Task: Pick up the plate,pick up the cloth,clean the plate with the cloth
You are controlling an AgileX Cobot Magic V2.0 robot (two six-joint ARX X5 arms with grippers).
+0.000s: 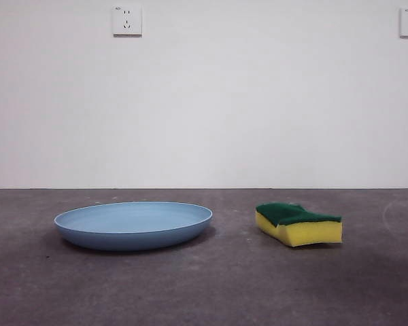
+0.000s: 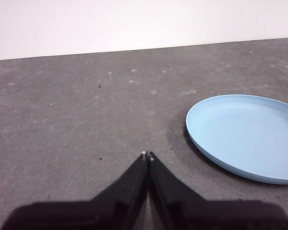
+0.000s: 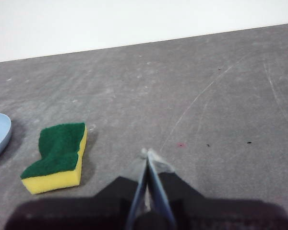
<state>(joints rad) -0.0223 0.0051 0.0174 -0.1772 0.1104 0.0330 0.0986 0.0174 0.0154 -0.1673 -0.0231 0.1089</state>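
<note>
Item: light-blue plate (image 2: 245, 136), flat on the table (image 2: 77, 110), ahead and aside of my left gripper (image 2: 147, 155), jaws pressed together. Item: sponge (image 3: 57, 155), beside my right gripper (image 3: 148, 154), jaws likewise closed. Nothing grasped; I judge opening and reaching for the plate comes next.

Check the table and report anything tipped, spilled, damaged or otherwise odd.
Nothing stands out. The blue plate sits flat and empty on the table; the sponge lies apart beside it, green side up. Both grippers, left and right, are shut and clear of them.
</note>
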